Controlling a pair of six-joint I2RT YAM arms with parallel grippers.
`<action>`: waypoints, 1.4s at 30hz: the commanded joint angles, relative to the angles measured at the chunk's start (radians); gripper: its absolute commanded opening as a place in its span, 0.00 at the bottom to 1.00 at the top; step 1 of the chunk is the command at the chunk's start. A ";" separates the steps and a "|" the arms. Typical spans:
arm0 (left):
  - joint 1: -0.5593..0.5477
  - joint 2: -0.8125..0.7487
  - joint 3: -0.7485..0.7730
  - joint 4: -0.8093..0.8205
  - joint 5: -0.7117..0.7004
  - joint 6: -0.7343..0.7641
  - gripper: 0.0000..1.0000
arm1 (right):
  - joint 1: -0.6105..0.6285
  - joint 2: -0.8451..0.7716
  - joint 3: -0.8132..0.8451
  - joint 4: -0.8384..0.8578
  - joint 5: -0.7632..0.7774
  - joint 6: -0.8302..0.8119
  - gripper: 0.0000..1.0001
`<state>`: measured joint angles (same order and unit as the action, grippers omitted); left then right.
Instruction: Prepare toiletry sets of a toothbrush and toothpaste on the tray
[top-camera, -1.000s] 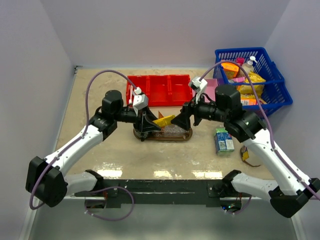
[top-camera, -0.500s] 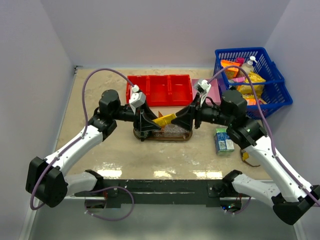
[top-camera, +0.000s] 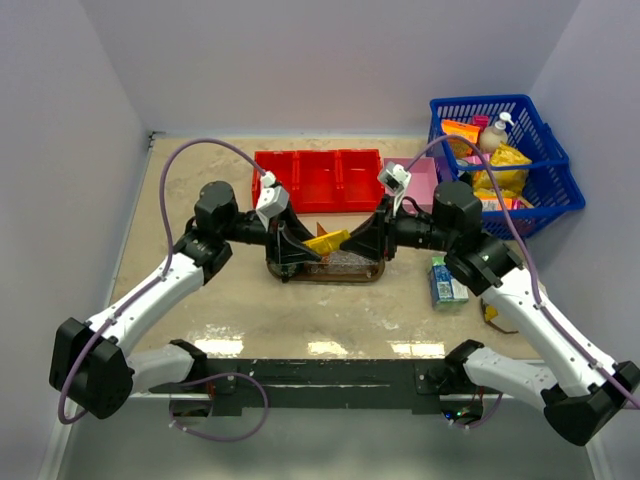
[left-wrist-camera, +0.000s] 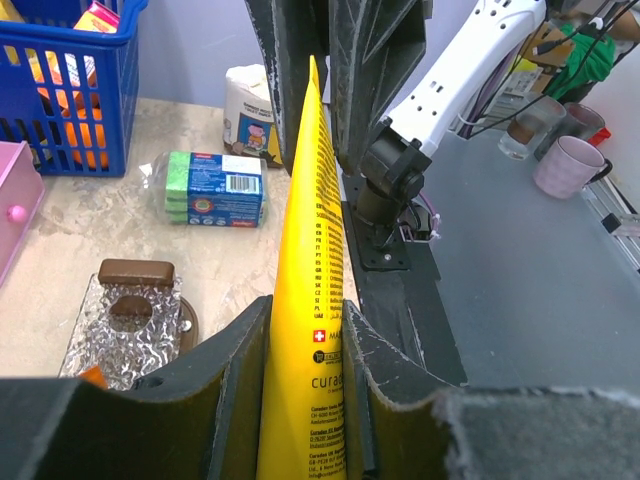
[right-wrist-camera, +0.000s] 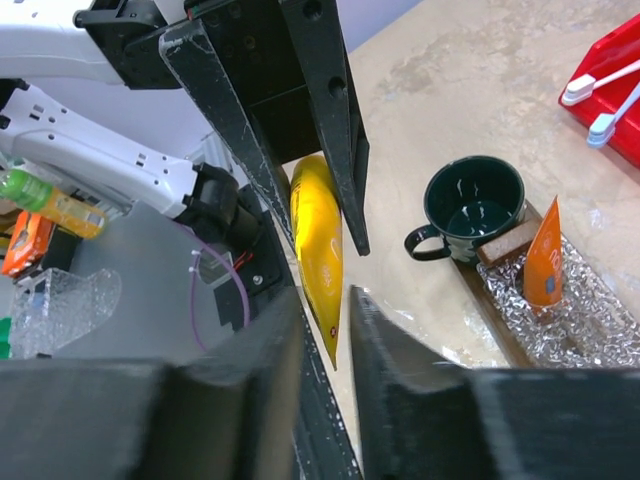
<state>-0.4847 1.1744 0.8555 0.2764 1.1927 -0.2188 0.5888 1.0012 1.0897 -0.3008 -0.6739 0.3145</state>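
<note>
- The yellow toothpaste tube (left-wrist-camera: 312, 230) was held in the air above the tray (top-camera: 374, 272), stretched between the two arms.
- The left tool (left-wrist-camera: 308, 305) was clamped on one end of that tube, with a finger pressed flat against each printed face.
- The right tool (right-wrist-camera: 325, 300) was placed at the tube's other end, a finger close on either side of the tip. Whether the tip was actually pinched could not be told.
- The tray was set on the bench (top-camera: 330, 310) just in front of the red bin (top-camera: 340, 180) and was covered with crinkled foil (right-wrist-camera: 575, 320).
- The orange toothpaste tube (right-wrist-camera: 545, 255) was seen standing upright on the foil, touching a small brown block (right-wrist-camera: 505, 243).
- A dark green mug (right-wrist-camera: 475, 205) was seen just beside that block, at the end of the tray.
- White toothbrushes (right-wrist-camera: 585, 92) were seen lying in the red bin.
- A green packet (left-wrist-camera: 215, 188) was seen flat on the bench, near the blue basket (top-camera: 545, 135).
</note>
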 joint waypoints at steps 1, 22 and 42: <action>0.006 -0.022 0.002 0.056 0.015 -0.001 0.00 | -0.001 -0.021 -0.013 0.054 -0.019 0.020 0.22; 0.008 -0.148 0.013 -0.135 -0.452 0.166 0.90 | 0.000 -0.098 0.027 -0.020 0.197 0.000 0.00; 0.009 -0.357 -0.085 -0.132 -1.239 0.162 1.00 | 0.000 0.072 0.337 -0.560 0.692 -0.089 0.00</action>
<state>-0.4789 0.8192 0.7681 0.1326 0.0532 -0.0654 0.5880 0.9928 1.3830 -0.7624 -0.0650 0.2485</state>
